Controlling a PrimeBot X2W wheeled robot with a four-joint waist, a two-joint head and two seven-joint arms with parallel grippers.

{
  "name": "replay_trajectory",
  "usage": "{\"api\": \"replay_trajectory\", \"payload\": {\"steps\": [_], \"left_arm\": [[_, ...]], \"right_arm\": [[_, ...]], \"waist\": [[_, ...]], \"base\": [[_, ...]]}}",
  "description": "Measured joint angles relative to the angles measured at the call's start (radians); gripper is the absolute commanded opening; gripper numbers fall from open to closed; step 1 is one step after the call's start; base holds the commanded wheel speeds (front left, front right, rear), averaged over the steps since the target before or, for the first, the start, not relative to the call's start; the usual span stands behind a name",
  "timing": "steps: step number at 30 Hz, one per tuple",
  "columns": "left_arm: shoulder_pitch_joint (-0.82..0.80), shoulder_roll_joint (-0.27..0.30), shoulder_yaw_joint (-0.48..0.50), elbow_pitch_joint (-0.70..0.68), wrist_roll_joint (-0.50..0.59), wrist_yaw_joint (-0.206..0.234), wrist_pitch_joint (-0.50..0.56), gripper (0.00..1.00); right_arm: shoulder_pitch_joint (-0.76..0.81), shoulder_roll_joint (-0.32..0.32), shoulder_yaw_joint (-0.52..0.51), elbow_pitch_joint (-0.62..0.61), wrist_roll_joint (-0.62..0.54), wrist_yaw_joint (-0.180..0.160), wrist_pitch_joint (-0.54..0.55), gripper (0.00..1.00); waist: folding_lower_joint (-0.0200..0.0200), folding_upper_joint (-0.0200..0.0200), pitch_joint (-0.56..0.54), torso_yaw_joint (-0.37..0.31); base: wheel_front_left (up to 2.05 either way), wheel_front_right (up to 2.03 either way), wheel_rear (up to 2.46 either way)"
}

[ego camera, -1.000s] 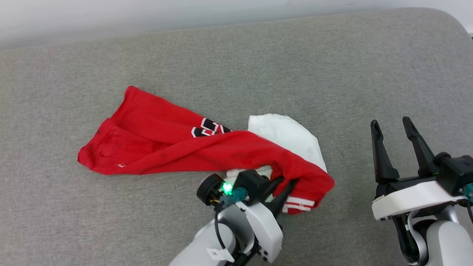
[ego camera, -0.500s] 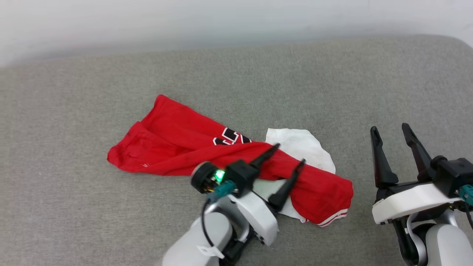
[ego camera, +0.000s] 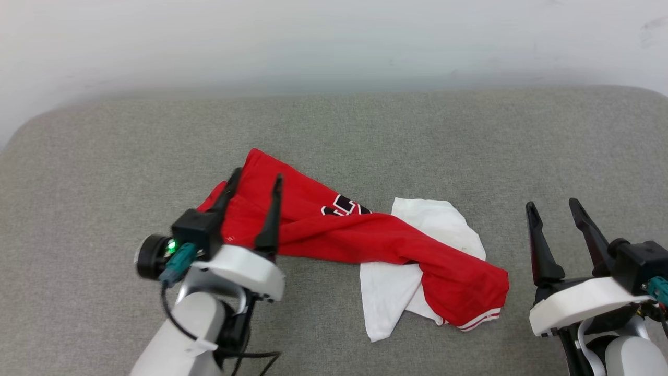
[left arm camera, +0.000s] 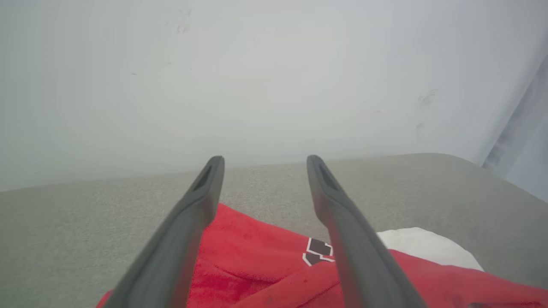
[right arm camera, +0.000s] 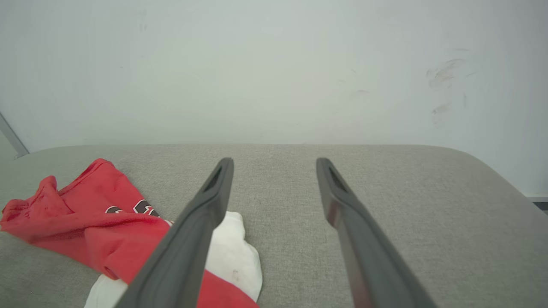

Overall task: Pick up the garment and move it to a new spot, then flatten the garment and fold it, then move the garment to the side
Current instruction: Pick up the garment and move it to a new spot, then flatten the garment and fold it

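The garment (ego camera: 365,237) lies crumpled in a long diagonal band on the grey cushion, red with white sleeves and black numerals showing near its middle. A striped trim shows at its lower right end. My left gripper (ego camera: 257,176) hangs open over the garment's upper left end with nothing between its fingers. In the left wrist view the garment (left arm camera: 257,269) lies below the spread fingers (left arm camera: 192,222). My right gripper (ego camera: 552,204) stands open to the right of the garment, apart from it. The right wrist view has the garment (right arm camera: 98,231) at the lower left.
The grey cushion (ego camera: 469,146) stretches wide around the garment, with bare fabric at the left, right and back. A pale wall (ego camera: 334,42) rises just behind its far edge. The cushion's corners round off at the far left and right.
My left gripper let go of the garment's right end, opened and swung left to its upper left end. The garment dropped flat. The head camera tilted, shifting the whole picture.
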Motion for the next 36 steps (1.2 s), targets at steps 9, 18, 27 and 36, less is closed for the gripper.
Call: {"api": "replay_trajectory", "payload": {"steps": [9, 18, 27, 36], "left_arm": [[0.144, 0.057, 0.119, -0.052, -0.003, 0.031, -0.002, 1.00], [0.200, 0.055, 0.114, -0.077, 0.002, 0.034, -0.002, 1.00], [0.202, 0.061, 0.116, -0.079, 0.000, 0.037, -0.002, 1.00], [0.185, 0.058, 0.106, -0.086, -0.002, 0.034, -0.002, 1.00]], "right_arm": [[0.043, 0.000, -0.002, -0.007, 0.000, 0.000, 0.025, 1.00], [0.072, 0.000, -0.004, -0.021, 0.007, 0.000, 0.042, 1.00], [0.074, 0.000, -0.004, -0.025, 0.012, 0.000, 0.046, 1.00], [0.068, 0.000, -0.055, 0.031, 0.053, 0.000, 0.114, 1.00]], "waist": [[0.0000, 0.0000, -0.044, 0.014], [0.0000, 0.0000, -0.064, 0.013], [0.0000, 0.0000, -0.059, 0.013], [0.0000, 0.0000, -0.034, 0.015]], "base": [[0.00, 0.00, 0.00], [0.00, 0.00, 0.00], [0.00, 0.00, 0.00], [0.00, 0.00, 0.00]]}}
